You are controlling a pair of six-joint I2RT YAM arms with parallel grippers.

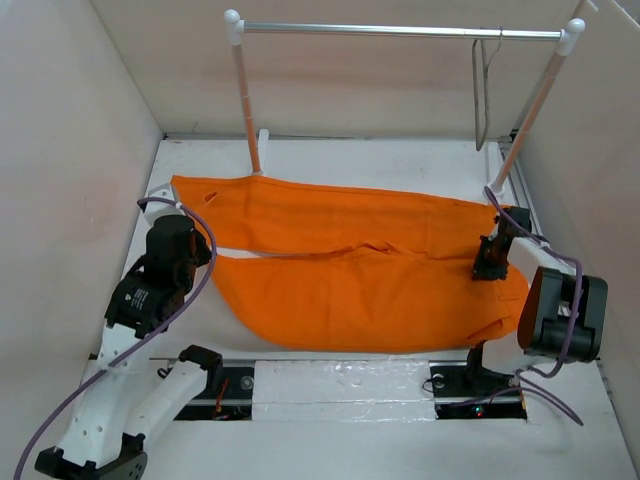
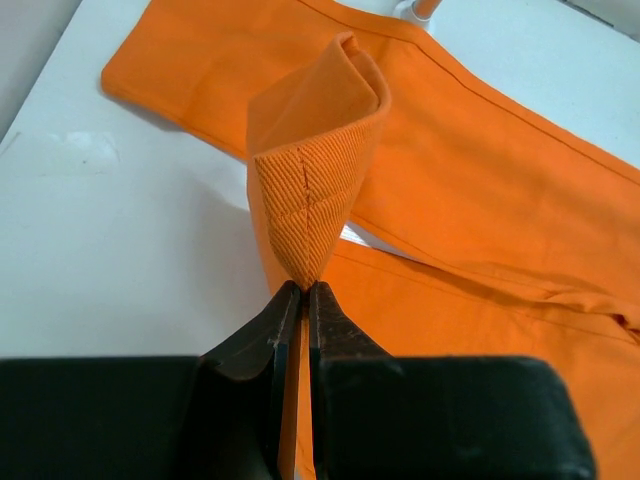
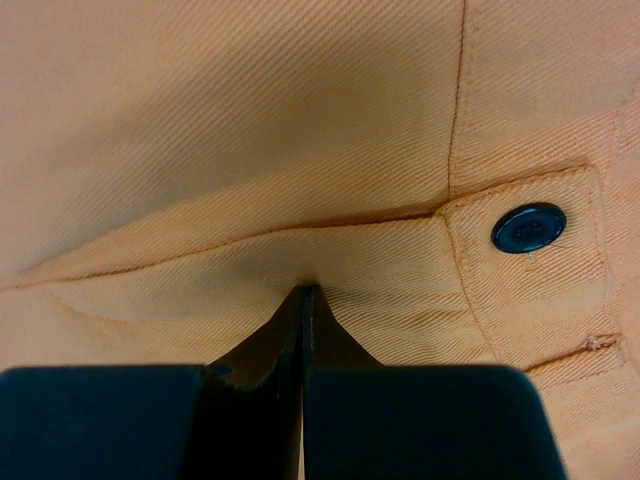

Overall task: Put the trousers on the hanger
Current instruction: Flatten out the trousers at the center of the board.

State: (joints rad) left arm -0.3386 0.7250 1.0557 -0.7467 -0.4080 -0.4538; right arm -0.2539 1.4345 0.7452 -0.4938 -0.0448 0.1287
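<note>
The orange trousers (image 1: 370,280) lie spread across the table, legs to the left and waistband to the right. My left gripper (image 1: 203,256) is shut on a folded hem of a trouser leg (image 2: 310,190), with the jaws (image 2: 303,290) pinching the cloth and lifting it high. My right gripper (image 1: 488,268) is shut on the cloth at the waistband (image 3: 303,290), just left of the dark button (image 3: 528,228). The thin grey-brown hanger (image 1: 483,95) hangs by its hook from the right end of the rail, apart from both grippers.
A silver rail (image 1: 400,30) on two slanted posts with white caps spans the back of the table. Beige walls close in the left, back and right sides. The arm bases (image 1: 350,385) sit on a strip at the near edge.
</note>
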